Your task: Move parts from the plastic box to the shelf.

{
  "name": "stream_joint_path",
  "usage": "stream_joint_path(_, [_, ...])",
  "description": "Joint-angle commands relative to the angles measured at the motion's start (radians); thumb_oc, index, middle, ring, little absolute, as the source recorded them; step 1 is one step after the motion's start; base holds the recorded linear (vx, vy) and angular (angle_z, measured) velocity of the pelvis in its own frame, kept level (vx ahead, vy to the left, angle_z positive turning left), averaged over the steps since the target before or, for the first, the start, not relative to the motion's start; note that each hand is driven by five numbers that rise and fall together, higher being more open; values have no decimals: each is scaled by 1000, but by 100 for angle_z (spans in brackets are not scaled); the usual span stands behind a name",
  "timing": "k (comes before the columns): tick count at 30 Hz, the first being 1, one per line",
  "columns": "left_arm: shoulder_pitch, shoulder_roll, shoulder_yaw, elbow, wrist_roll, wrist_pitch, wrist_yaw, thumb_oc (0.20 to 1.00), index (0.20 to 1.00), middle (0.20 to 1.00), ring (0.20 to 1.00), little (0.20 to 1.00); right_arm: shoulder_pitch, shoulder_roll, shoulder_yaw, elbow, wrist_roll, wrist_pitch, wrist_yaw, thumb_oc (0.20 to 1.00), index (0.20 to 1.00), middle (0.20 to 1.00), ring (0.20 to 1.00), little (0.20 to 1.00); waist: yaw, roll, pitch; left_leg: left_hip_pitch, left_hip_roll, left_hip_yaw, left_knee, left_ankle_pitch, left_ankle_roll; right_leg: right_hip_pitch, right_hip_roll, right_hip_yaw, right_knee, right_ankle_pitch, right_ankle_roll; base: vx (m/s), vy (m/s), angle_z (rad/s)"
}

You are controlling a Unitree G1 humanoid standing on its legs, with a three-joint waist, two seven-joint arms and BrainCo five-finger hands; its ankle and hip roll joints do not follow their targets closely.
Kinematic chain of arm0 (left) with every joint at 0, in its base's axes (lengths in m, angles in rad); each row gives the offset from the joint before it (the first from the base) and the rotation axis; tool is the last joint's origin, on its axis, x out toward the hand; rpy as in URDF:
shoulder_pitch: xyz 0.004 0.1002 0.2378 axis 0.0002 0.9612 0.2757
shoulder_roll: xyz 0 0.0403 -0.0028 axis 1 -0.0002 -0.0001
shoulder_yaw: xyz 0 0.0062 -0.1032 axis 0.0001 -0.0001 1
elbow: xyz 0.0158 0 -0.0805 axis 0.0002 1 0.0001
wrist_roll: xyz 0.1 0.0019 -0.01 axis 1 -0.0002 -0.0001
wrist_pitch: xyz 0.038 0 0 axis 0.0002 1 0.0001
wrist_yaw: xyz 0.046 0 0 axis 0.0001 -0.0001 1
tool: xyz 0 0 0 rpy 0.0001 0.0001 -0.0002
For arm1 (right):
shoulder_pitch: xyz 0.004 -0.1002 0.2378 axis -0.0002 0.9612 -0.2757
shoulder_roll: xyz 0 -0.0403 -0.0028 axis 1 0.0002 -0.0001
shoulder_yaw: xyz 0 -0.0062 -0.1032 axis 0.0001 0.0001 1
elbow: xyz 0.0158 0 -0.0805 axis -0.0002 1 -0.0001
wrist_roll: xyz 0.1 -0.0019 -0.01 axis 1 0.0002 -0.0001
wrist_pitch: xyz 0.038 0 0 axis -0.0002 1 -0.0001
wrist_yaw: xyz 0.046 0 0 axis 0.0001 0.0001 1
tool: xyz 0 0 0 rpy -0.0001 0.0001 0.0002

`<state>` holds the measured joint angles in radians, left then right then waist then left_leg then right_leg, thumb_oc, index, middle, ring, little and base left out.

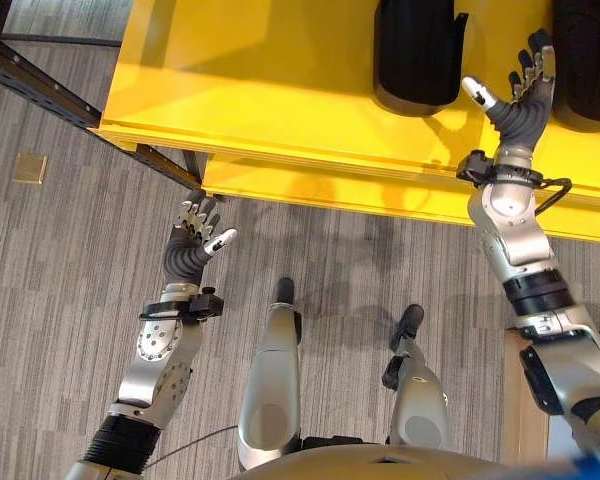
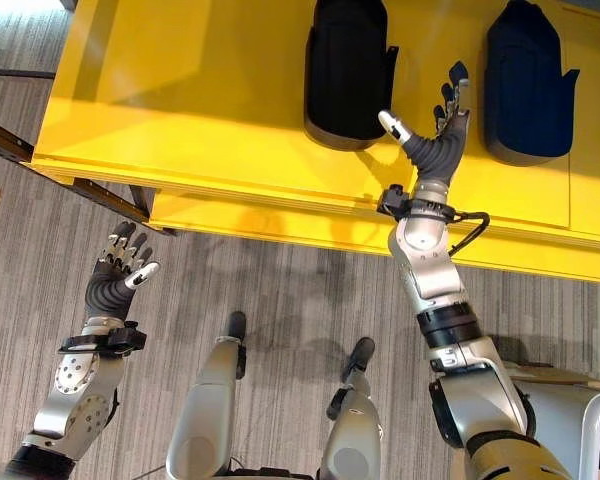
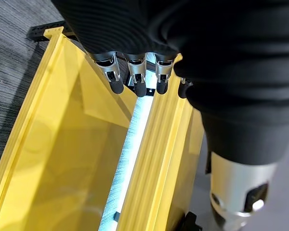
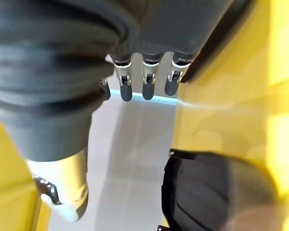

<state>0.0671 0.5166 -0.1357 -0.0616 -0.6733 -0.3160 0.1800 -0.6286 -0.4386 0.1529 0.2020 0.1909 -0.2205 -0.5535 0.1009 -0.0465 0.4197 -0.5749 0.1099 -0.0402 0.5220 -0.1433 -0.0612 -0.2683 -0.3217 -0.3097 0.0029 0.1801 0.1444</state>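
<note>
Two dark moulded parts (image 2: 348, 70) (image 2: 525, 85) are seen lying on the yellow shelf (image 2: 180, 90) either side of the right hand (image 2: 435, 135), spread and empty, the left hand (image 2: 118, 268) likewise; they look rigid, smooth and light, best clasped across the narrow middle.

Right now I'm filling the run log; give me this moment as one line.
left hand: open, empty, over floor | right hand: open, empty, above yellow shelf | two dark parts on shelf
</note>
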Motion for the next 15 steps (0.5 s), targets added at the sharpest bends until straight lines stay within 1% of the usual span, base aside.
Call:
stream_joint_path(1, [40,2,71,-67,64,-48,-4,1000,1000,1000,1000,1000,6,-38,-30,-73,-217,11,-15,1000,1000,1000,1000,1000,12,-3,-14,39,10,3,-157,91,9,112,-17,-3,129,-129,31,-6,-20,-8])
stream_joint_path(2, [41,-1,70,-70,69,-51,-7,1000,1000,1000,1000,1000,20,-32,-11,-71,-257,22,-4,1000,1000,1000,1000,1000,13,-3,-13,39,9,3,-157,91,9,112,-17,-2,129,-129,31,-10,-24,-5])
stream_joint_path(3, [38,-7,70,-66,79,-51,-6,1000,1000,1000,1000,1000,28,-39,6,-66,-334,52,1,1000,1000,1000,1000,1000,14,-4,-15,39,8,2,-158,92,9,113,-17,-3,127,-128,32,0,0,0])
stream_joint_path(6, [39,-13,71,-63,86,-52,-5,1000,1000,1000,1000,1000,36,-38,16,-68,-380,62,-2,1000,1000,1000,1000,1000,14,-3,-16,37,7,2,-157,92,9,114,-18,-4,128,-129,32,0,0,0])
stream_joint_path(7, [34,-20,73,-58,98,-56,-3,1000,1000,1000,1000,1000,41,-33,45,-47,-448,82,3,1000,1000,1000,1000,1000,15,-1,-15,37,5,3,-157,92,10,113,-18,-3,129,-130,33,0,0,0])
stream_joint_path(9, [28,-27,73,-56,112,-62,2,1000,1000,1000,1000,1000,40,-27,77,-26,-537,104,-8,1000,1000,1000,1000,1000,18,2,-14,34,5,2,-155,91,10,112,-19,-4,130,-130,33,0,0,0])
stream_joint_path(15, [9,-41,71,-46,148,-78,17,1000,1000,1000,1000,1000,20,-9,198,80,-773,167,-8,1000,1000,1000,1000,1000,27,7,-11,33,2,0,-156,90,9,111,-19,-5,132,-133,34,0,0,0])
